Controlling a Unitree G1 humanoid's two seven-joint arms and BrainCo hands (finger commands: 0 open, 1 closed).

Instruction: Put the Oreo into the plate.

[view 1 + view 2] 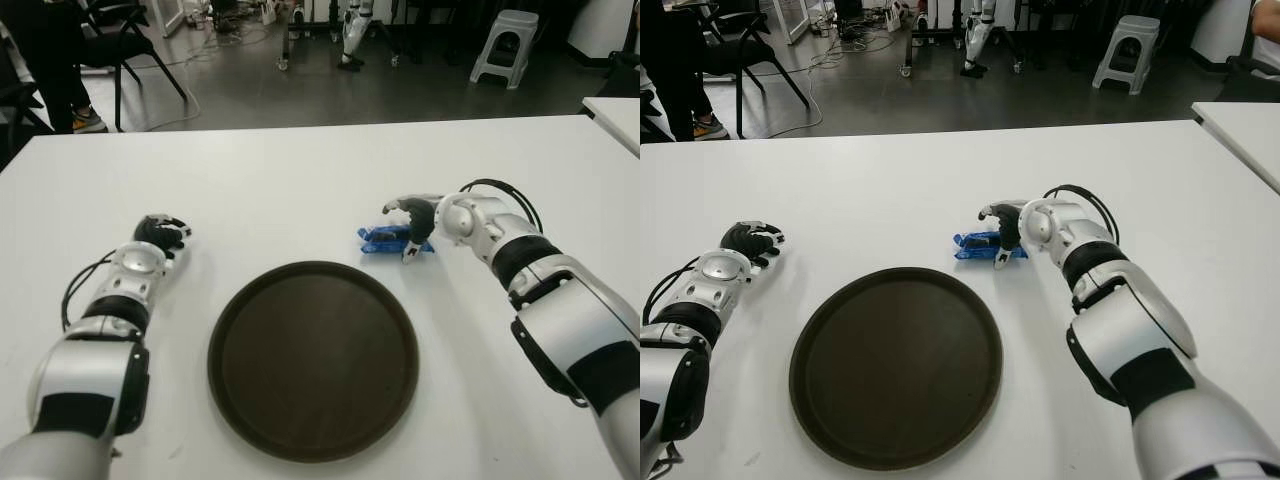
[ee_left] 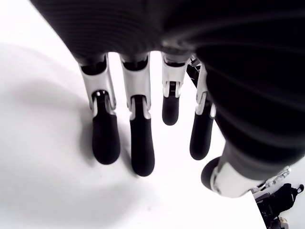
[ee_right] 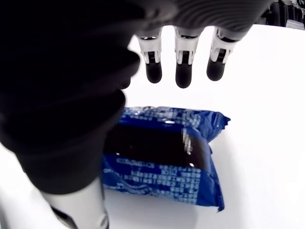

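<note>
Hovering over the blue Oreo packet (image 1: pixel 385 239): the right hand (image 1: pixel 415 225), fingers (image 3: pixel 183 76) spread apart above the wrapper and not closed on it. Lying flat on the white table (image 1: pixel 300 170), just under and slightly to the inner side of that hand, with one end poking out past the fingertips toward the robot's left. Showing in the right wrist view as a glossy blue wrapper (image 3: pixel 164 155) with a dark cookie picture across its middle, three fingertips hanging above its far edge and the thumb looming dark along its near side; whether any finger is touching the wrapper, impossible to tell. Not yet gripping, nothing lifted.

Sitting nearer the robot than the right hand and off to its left: the round dark brown plate (image 1: pixel 312 358), holding nothing, its far rim close to the packet but apart from it.

Showing well to the left of the plate, beside its far-left rim: the left hand (image 1: pixel 160 236), idle, holding nothing. In the left wrist view, four dark-tipped fingers (image 2: pixel 106 138) hanging loose and separated over bare white tabletop, thumb off to one side.

Standing beyond the table's far edge on grey floor, well away from both hands: chairs (image 1: pixel 120 35) and a white stool (image 1: pixel 505 45).
</note>
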